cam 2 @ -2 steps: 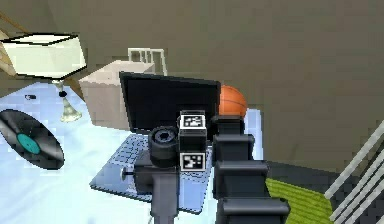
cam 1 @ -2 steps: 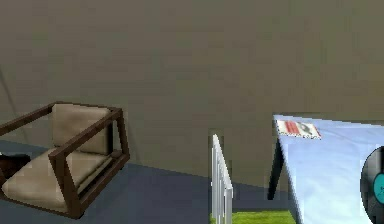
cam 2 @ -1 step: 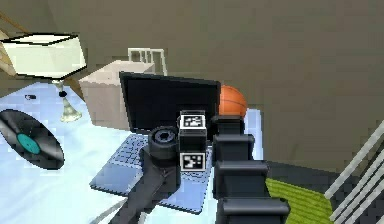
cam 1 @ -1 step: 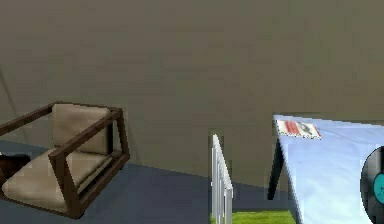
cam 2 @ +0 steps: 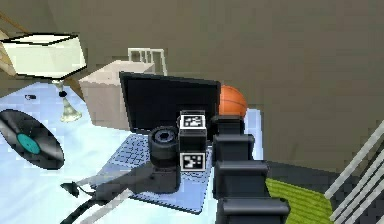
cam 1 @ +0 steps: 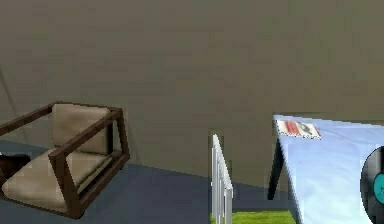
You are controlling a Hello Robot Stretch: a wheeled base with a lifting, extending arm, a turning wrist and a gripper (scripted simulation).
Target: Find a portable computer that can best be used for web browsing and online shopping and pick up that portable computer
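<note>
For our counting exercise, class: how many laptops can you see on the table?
1. The open laptop stands on the pale blue table, with a cardboard box and a basketball behind it. The arm covers part of the table, so another could be hidden.

Wood-framed armchair [cam 1: 65, 155], cloth cushions [cam 1: 78, 128], glossy record [cam 2: 30, 135], black-screened laptop [cam 2: 165, 100]

My arm [cam 2: 245, 185] covers the laptop's [cam 2: 165, 100] right side; its screen hides part of the ball [cam 2: 233, 99]. I can't tell whether the gripper [cam 2: 75, 198] holds anything.
</note>
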